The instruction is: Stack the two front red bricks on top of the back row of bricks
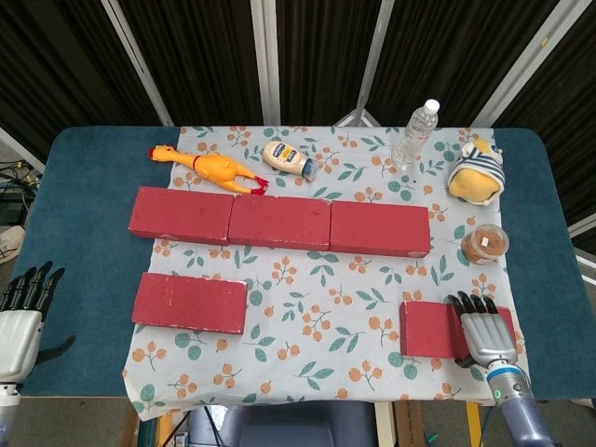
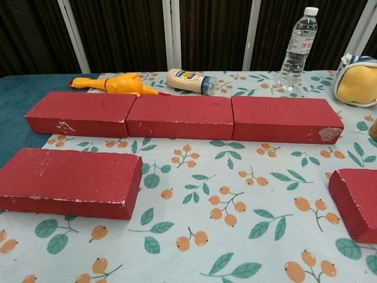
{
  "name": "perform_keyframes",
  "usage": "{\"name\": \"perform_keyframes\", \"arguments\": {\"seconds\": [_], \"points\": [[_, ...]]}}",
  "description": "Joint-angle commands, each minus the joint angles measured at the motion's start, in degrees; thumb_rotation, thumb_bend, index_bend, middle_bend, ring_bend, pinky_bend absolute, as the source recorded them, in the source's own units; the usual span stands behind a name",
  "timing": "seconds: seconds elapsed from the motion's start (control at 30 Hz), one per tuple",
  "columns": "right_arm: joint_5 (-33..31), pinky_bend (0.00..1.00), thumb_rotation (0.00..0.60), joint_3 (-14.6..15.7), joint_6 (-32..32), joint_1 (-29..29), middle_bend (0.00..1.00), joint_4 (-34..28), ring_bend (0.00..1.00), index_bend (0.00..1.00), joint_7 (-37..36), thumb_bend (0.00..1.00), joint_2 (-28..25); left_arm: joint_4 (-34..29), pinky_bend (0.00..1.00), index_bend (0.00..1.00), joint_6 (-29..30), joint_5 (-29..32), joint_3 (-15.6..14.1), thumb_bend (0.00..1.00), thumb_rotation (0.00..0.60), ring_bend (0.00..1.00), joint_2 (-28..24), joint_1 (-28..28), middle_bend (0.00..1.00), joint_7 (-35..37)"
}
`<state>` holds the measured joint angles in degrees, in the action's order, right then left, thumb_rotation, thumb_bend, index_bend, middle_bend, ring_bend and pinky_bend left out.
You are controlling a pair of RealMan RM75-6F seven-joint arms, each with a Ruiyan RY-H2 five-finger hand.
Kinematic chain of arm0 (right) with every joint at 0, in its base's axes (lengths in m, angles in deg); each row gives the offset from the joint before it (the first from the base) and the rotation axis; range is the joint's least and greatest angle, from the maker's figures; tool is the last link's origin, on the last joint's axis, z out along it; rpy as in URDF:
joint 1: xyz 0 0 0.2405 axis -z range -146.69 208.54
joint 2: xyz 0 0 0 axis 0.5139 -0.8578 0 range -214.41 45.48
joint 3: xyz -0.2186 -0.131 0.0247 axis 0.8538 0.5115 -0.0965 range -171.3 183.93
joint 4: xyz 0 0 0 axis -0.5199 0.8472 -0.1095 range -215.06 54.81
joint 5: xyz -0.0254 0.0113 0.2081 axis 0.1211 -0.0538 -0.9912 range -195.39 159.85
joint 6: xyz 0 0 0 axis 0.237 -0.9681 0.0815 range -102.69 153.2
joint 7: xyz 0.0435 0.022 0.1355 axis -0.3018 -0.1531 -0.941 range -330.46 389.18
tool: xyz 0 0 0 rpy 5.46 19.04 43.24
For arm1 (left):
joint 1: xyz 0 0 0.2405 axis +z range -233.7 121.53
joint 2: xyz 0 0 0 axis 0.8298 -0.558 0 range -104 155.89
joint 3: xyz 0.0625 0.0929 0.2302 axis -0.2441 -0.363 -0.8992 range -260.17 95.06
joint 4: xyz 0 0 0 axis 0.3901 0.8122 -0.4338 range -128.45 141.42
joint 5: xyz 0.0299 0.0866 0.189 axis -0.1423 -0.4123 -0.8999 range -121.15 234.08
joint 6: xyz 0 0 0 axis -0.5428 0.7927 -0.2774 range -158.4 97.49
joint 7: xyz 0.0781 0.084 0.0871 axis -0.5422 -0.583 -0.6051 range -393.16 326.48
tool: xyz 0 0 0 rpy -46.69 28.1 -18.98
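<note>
Three red bricks form the back row (image 1: 279,223) across the floral cloth, end to end; the chest view shows this back row (image 2: 179,117) too. The front left brick (image 1: 189,303) lies flat near the cloth's left edge, large in the chest view as the front left brick (image 2: 68,181). The front right brick (image 1: 430,329) lies at the cloth's front right, cut off at the edge in the chest view (image 2: 356,202). My right hand (image 1: 482,331) lies over that brick's right end, fingers stretched out on top. My left hand (image 1: 23,312) hovers off the cloth at the front left, fingers apart, holding nothing.
Behind the back row lie a rubber chicken (image 1: 212,167), a mayonnaise bottle (image 1: 288,157) and an upright water bottle (image 1: 414,133). A yellow plush toy (image 1: 477,172) and a small jar (image 1: 485,244) stand at the right. The cloth (image 1: 321,298) covers a blue table (image 1: 74,205).
</note>
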<state>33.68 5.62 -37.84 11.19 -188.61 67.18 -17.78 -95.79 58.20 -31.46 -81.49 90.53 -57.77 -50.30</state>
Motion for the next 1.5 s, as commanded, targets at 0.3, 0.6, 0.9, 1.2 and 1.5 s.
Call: {"name": "perform_keyframes", "arguments": {"seconds": [0.3,0.6,0.9,1.2,1.5], "points": [[-5.31,0.00,0.600,-0.13,0.99,-2.56,0.00,1.50,0.00,0.00,2.38,0.11,1.19,-0.03,0.10,0.03,-0.29,0.36,0.07,0.00,0.600,0.00,0.13,-0.11,0.00,-0.51],[-6.14,0.00,0.600,0.51,0.39,-3.52,0.15,2.56,0.00,0.00,3.11,0.11,1.81,-0.20,0.10,0.03,-0.59,0.44,-0.08,0.00,0.600,0.00,0.42,-0.20,0.00,-1.46],[-4.55,0.00,0.600,1.36,-1.05,-3.67,0.29,3.46,0.12,0.25,2.44,0.11,2.54,-0.28,0.10,0.03,-0.76,0.61,-0.09,0.00,0.600,0.00,0.49,-0.27,0.00,-1.79],[-1.76,0.00,0.600,0.72,-2.53,-4.09,0.30,0.66,0.13,0.32,0.64,0.11,-0.15,-0.36,0.10,0.03,-0.43,0.77,0.00,0.00,0.600,0.00,0.22,-0.10,0.00,-1.14],[-11.53,0.00,0.600,-8.05,-2.07,-12.49,0.30,-11.79,0.15,0.34,4.74,0.11,-11.00,-0.10,0.10,0.03,-1.02,2.07,0.62,0.00,0.600,0.00,0.57,-0.51,0.00,-1.72]]}}
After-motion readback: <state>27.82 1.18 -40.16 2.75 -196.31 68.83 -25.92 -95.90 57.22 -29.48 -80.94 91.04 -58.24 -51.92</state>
